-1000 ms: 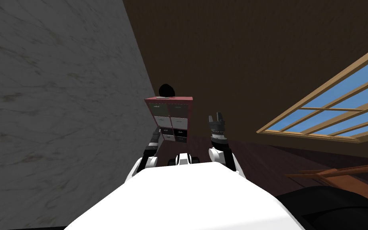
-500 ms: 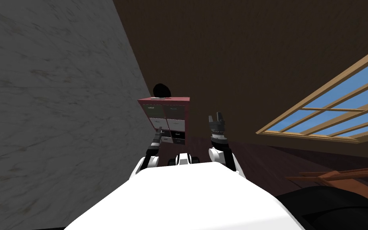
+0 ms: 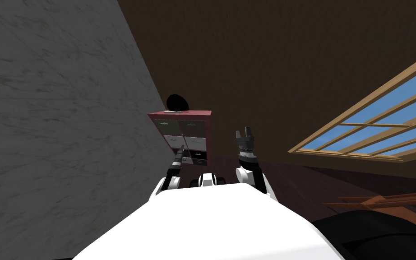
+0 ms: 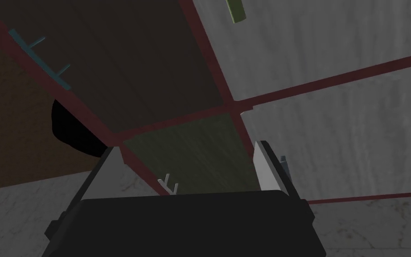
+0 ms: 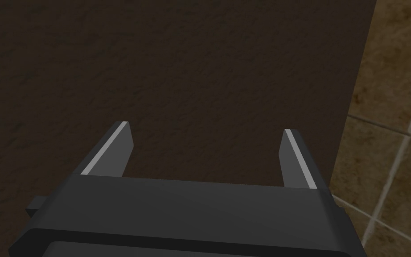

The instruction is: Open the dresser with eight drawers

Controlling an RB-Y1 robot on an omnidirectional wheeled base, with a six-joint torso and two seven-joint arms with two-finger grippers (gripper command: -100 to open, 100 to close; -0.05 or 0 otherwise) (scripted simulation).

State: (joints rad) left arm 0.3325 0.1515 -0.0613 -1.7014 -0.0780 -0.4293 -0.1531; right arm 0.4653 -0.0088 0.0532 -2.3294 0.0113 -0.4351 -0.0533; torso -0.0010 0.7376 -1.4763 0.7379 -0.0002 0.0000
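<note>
At 11 o'clock from my chest, in the corner where the grey marbled wall (image 3: 58, 113) meets the brown wall (image 3: 265, 58), stands the dresser (image 3: 182, 131). It has a dark red frame and eight flat fronts in two columns: dull green, marbled grey, black. A black rounded thing (image 3: 175, 102) sits on top.

The left gripper (image 4: 187, 149) is close at the front, blades spread wide and empty. Between them lies the green drawer front (image 4: 200, 156), with its white handle (image 4: 169, 183) near the gripper body. A teal handle (image 4: 39, 58) and an olive handle (image 4: 236, 11) show on neighbouring fronts.

The right gripper (image 5: 207, 128), at 1 o'clock, is raised, wide open and holding nothing.

Judgement: the carcass is rigid, and the drawers are probably light and slide straight. The handles are thin two-post bars, smooth and likely slippery. Pinch across the bar and pull square to the front.
</note>
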